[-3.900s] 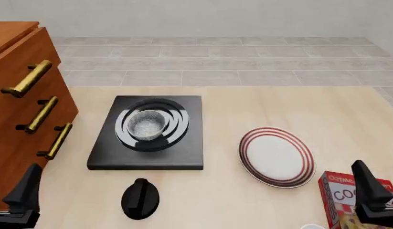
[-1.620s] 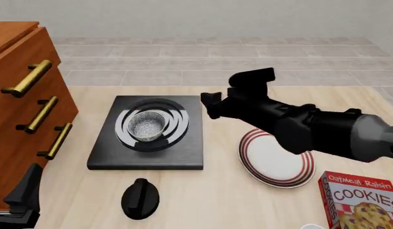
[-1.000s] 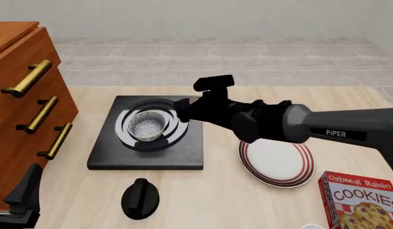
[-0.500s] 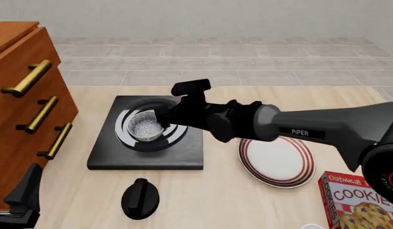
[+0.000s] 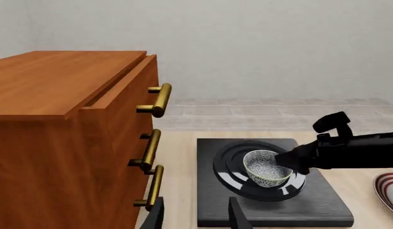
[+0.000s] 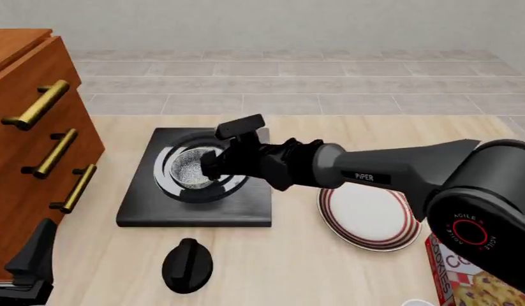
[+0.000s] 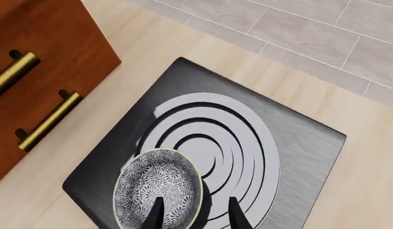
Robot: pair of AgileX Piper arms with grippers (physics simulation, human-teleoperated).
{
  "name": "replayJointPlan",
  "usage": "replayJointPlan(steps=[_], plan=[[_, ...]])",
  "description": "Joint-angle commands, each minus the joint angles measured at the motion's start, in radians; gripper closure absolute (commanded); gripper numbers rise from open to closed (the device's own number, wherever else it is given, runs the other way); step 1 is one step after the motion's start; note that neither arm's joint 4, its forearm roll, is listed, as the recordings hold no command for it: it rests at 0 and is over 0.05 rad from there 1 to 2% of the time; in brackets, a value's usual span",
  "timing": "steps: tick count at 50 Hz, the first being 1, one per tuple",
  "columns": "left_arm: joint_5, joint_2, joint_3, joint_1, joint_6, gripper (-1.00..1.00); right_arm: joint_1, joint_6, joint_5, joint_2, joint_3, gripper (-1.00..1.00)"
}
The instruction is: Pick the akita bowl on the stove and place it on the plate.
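Note:
The akita bowl (image 6: 191, 168) sits upright on the rings of the black stove (image 6: 141, 205), dark outside and speckled inside. My right gripper (image 6: 214, 167) is low at the bowl's right side and open. In the right wrist view its fingertips (image 7: 195, 212) straddle the rim of the bowl (image 7: 159, 187), one finger over the inside, the other outside. The red-striped plate (image 6: 370, 224) lies to the right of the stove, under my right arm. My left gripper (image 6: 28, 275) rests open at the near left corner, far from the bowl (image 5: 266, 167).
A wooden cabinet (image 6: 24, 146) with brass handles stands along the left. A black round knob (image 6: 187, 265) lies in front of the stove. A cookie box (image 6: 445, 277) stands at the near right, partly behind my right arm.

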Motion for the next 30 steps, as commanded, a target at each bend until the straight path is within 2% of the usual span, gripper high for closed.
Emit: replayJointPlan(steps=[1, 3, 30], plan=[[0.0, 0.0, 0.0, 0.0, 0.0, -1.0, 0.034, 0.018, 0.029, 0.046, -0.046, -1.0], [0.0, 0.0, 0.0, 0.0, 0.0, -1.0, 0.026, -0.007, 0.039, 0.056, -0.06, -1.0], [0.0, 0.0, 0.0, 0.0, 0.0, -1.0, 0.028, -0.005, 0.026, 0.136, -0.081, -1.0]])
